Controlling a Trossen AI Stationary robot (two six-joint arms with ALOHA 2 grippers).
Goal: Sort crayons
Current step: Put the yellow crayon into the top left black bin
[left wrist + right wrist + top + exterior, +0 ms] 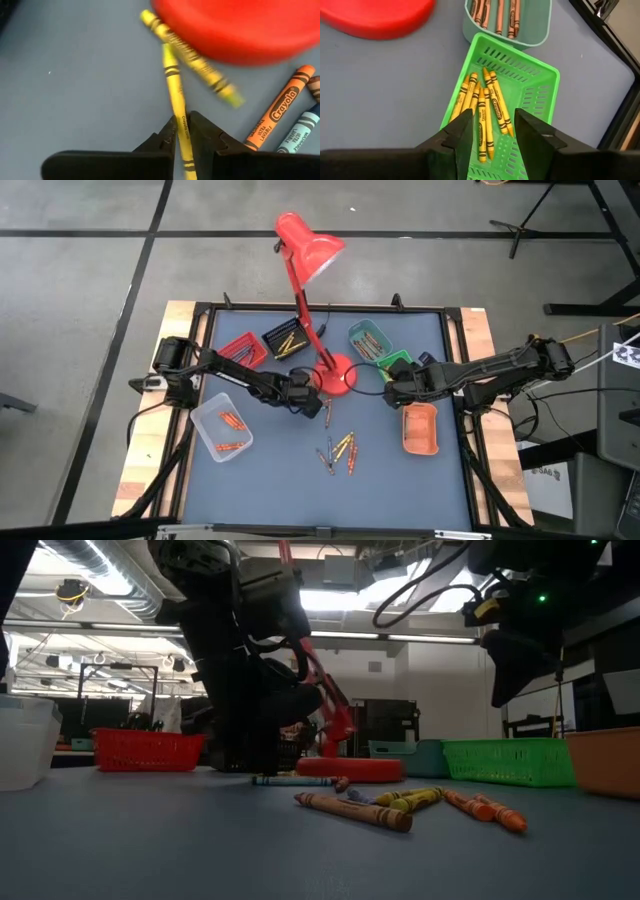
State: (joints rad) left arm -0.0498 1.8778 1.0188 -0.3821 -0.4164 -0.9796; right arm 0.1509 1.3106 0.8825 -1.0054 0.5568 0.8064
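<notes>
Crayons (342, 450) lie loose on the table's blue mat (280, 480), near the red lamp base (335, 375). Left gripper (181, 134) is closed on a yellow crayon (175, 92) beside that base. Right gripper (490, 131) hangs with its fingers partly open over yellow crayons in the green tray (540, 85).

A lamp (318, 300) stands mid-bench (390, 480), its base (336, 375) between the two grippers. Loose crayons (340, 450) lie in front of the base. Two trays (262, 345) sit behind the left gripper (318, 406), another tray (221, 428) to its left. The right gripper (390, 393) hangs over a basket (530, 85) of crayons.
</notes>
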